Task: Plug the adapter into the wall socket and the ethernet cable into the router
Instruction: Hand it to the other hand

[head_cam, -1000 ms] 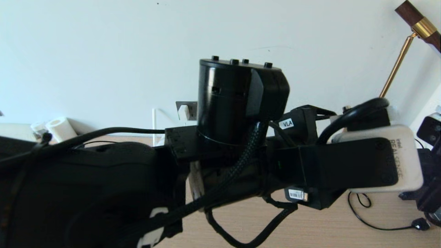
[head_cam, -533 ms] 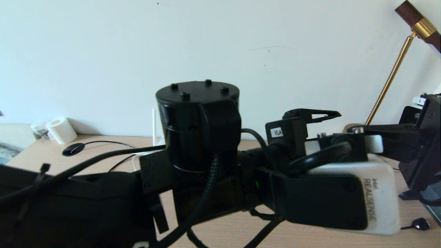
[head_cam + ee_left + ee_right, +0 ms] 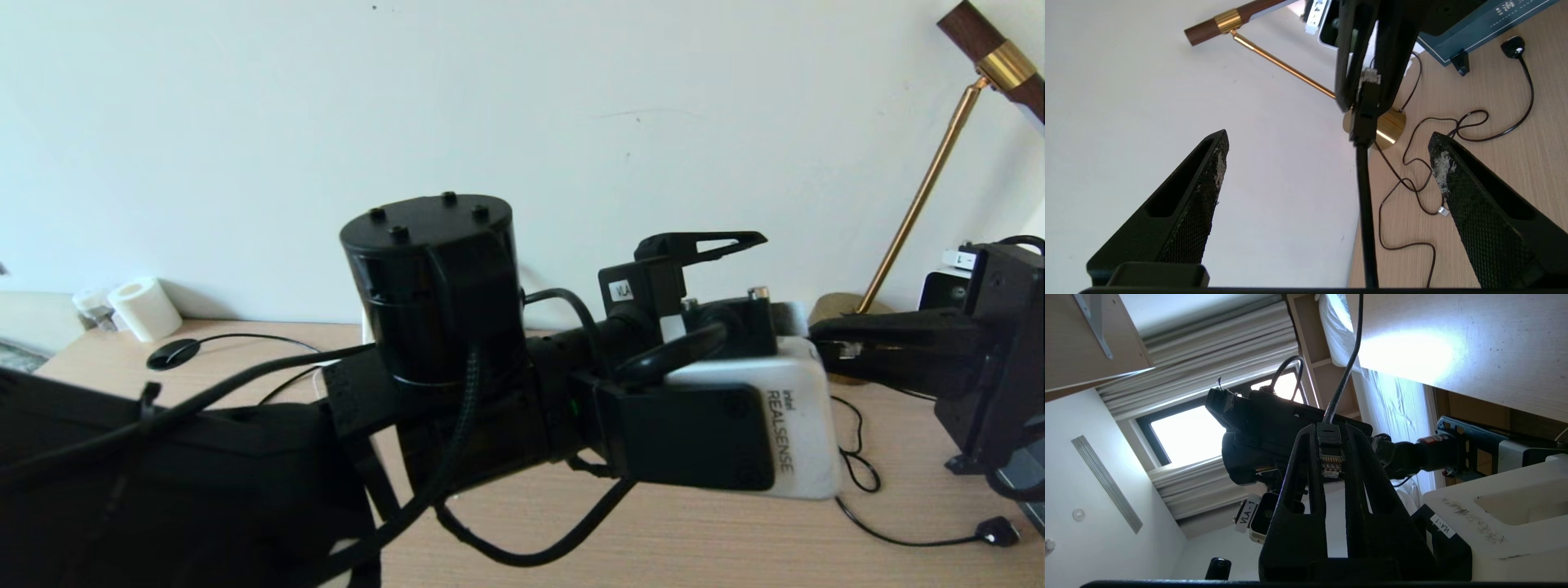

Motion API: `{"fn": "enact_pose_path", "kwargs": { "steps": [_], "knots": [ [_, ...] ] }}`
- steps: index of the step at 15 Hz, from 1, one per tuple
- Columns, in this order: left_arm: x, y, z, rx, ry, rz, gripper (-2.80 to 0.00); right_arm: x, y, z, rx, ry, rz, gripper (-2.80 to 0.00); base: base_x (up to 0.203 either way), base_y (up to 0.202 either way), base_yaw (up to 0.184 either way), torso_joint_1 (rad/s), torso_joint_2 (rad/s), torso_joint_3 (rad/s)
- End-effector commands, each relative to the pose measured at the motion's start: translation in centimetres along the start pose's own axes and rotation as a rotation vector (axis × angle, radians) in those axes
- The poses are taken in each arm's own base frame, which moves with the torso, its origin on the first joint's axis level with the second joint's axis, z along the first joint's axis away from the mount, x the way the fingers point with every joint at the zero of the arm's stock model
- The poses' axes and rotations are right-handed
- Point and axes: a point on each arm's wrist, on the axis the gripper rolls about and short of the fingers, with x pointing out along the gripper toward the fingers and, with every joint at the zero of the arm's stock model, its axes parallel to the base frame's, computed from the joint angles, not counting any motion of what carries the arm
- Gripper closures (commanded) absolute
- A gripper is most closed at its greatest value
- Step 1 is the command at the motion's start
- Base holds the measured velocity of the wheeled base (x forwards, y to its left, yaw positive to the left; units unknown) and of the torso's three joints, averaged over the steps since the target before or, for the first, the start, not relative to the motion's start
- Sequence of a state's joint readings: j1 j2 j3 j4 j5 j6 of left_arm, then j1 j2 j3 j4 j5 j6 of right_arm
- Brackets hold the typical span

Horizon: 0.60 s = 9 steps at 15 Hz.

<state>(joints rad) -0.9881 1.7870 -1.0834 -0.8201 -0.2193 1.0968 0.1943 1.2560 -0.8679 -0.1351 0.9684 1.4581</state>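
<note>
The landmark here is the brass lamp [image 3: 922, 196] with its thin gold stem and round base [image 3: 1386, 126], standing on the pale wooden desk [image 3: 694, 531] against the white wall.

Left of the lamp, the left gripper [image 3: 1327, 163] fills the middle of the head view, reaching across toward the lamp side with its textured black fingers [image 3: 1208, 183] spread wide and nothing held between them. In the left wrist view the long black ethernet cable [image 3: 1365, 204] runs straight through the gap between those fingers without touching either, its length lying along the gripper's own pointing direction and leading toward the lamp base.

At the lamp base, the right gripper [image 3: 1333, 457] comes in from the lamp's far side, its narrow black fingers pinched on the cable's clear plastic plug [image 3: 1331, 463]. The plug's long axis lies along the right fingers, with its gold contacts facing the right wrist camera and its tip pointing back into the gripper. The black boot and cord leave past the fingertips, toward the left gripper.

So the two grippers face each other tip to tip, and the right one is nearer the plug, since it holds it. The left would, I judge, need to close on the cord just behind the boot.

The router, adapter and wall socket cannot be seen clearly from here.
</note>
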Motion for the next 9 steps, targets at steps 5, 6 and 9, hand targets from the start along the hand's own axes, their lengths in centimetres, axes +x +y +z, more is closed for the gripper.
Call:
{"fn": "enact_pose_path", "kwargs": {
  "steps": [5,6,9],
  "knots": [
    [0.84,-0.49,-0.52,0.012,-0.012,0.013,-2.8,0.01,0.03,-0.11,0.007,0.029,0.004,0.0,0.0,0.0,0.0,0.0,0.0,0.0],
    [1.0,-0.51,-0.57,0.013,-0.012,0.014,-2.8,-0.02,0.01,-0.15,0.007,0.032,0.004,0.0,0.0,0.0,0.0,0.0,0.0,0.0],
    [1.21,-0.64,-0.65,0.014,-0.022,0.018,-2.8,0.02,-0.09,-0.12,0.011,0.032,0.001,0.0,0.0,0.0,0.0,0.0,0.0,0.0]
  ]
}}
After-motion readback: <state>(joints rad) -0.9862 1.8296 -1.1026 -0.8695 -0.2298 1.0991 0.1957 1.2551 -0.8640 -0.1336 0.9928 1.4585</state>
